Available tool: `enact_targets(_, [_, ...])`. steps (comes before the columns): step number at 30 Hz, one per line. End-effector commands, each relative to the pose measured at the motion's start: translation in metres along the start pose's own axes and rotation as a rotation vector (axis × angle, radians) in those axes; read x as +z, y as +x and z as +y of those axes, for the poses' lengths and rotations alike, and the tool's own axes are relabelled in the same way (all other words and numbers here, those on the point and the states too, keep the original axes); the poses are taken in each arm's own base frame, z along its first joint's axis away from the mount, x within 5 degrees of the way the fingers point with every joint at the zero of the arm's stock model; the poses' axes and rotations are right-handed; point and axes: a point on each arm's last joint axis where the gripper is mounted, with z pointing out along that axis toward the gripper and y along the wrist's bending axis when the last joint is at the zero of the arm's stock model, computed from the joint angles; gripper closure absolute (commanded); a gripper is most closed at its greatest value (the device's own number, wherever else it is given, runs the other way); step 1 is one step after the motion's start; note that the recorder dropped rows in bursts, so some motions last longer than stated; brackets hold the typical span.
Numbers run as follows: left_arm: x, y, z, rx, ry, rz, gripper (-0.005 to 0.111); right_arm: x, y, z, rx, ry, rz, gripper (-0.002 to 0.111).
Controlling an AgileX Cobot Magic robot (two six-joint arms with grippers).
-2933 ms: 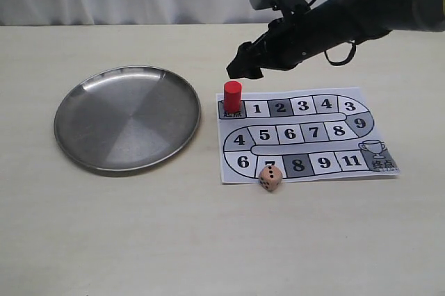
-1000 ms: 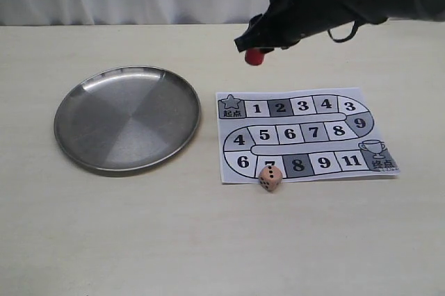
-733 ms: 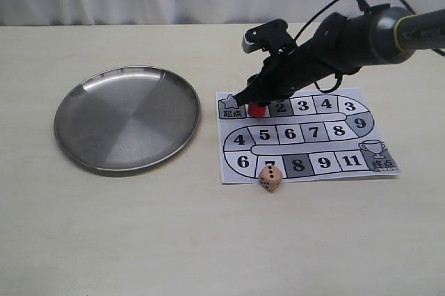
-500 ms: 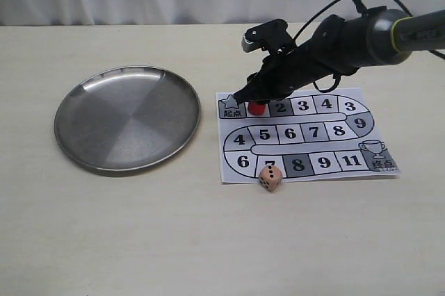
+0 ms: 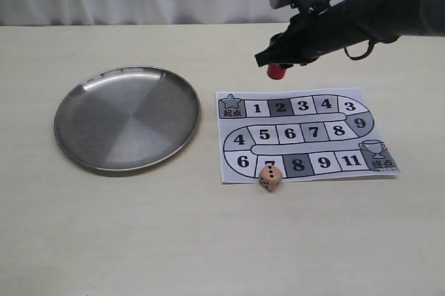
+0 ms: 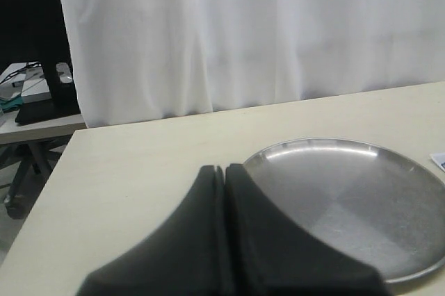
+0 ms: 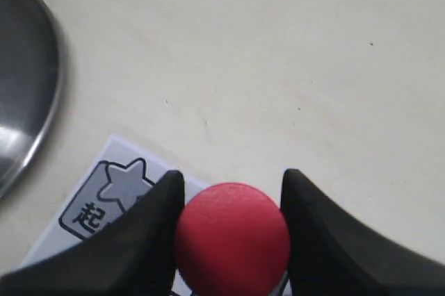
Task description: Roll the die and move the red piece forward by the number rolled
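A steel plate [image 5: 104, 122] lay at nine o'clock of the paper board [image 5: 306, 144]. The die [image 5: 270, 178] covered part of a square at its six o'clock edge (three pips on a side face). The right claw [image 5: 272, 61] clamped the red piece [image 5: 278, 71], a plain cylinder, aloft beyond twelve o'clock. The left claw [image 6: 224, 192] was pressed together, empty.

Clearance over the table [image 5: 208, 240]. The near strip, in front of the round metal plate [image 5: 127, 119] and the printed board sheet [image 5: 306, 133], lies open to approach. The die [image 5: 270, 178] sits on the sheet's near edge at square 7 and is the only upright obstacle there. A narrow bare gap separates plate and sheet. The numbered squares are reachable from above. The right arm slants in from the right. Its end effector [image 5: 277, 65], clamped on the red piece [image 5: 278, 71], hangs clear of the table just behind squares 1 and 2, barring entry from that side.
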Motion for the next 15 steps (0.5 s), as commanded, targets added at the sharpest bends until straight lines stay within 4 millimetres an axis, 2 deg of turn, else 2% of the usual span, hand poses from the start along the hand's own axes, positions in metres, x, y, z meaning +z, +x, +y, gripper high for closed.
enact_targets(1, [0.000, 0.000, 0.000, -0.002, -0.002, -0.010, 0.107, 0.028, 0.032, -0.006, -0.001, 0.029, 0.078, 0.104])
enact_targets(6, [0.000, 0.000, 0.000, -0.002, -0.002, -0.010, 0.107, 0.046, 0.055, -0.009, 0.001, 0.041, 0.137, 0.104])
enact_targets(11, [0.000, 0.000, 0.000, -0.002, -0.002, -0.010, 0.107, 0.044, 0.055, -0.008, 0.002, 0.032, 0.143, 0.104])
enact_targets(15, [0.000, 0.000, 0.000, -0.002, -0.002, -0.010, 0.107, 0.024, 0.040, -0.012, -0.030, 0.047, 0.101, 0.104])
